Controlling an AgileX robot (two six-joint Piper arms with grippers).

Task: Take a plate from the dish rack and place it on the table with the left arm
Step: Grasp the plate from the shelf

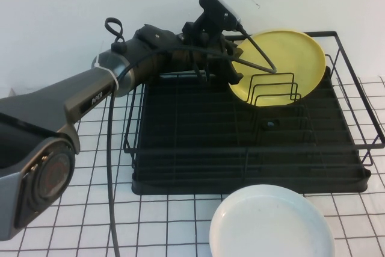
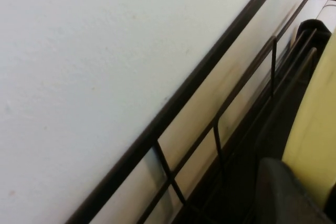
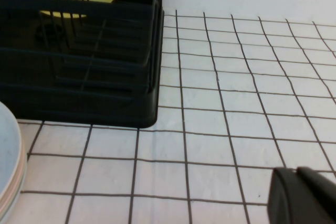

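The yellow plate [image 1: 281,58] stands on edge, leaning at the back right of the black dish rack [image 1: 180,176]. My left arm reaches over the rack's back left corner. My left gripper [image 1: 236,75] is at the plate's left edge, shut on its rim. In the left wrist view one dark finger [image 2: 283,192] lies against the yellow plate [image 2: 315,129], and the other shows only as a dark sliver at the corner. My right gripper [image 3: 296,171] is shut and empty, low over the gridded table [image 3: 236,103], right of the rack [image 3: 105,103]. It is out of the high view.
A stack of plates, a white one on top, lies on the table [image 1: 90,209] in front of the rack; its edge also shows in the right wrist view [image 3: 8,161]. Upright wire dividers [image 1: 274,91] stand in front of the yellow plate. A white wall is close behind the rack.
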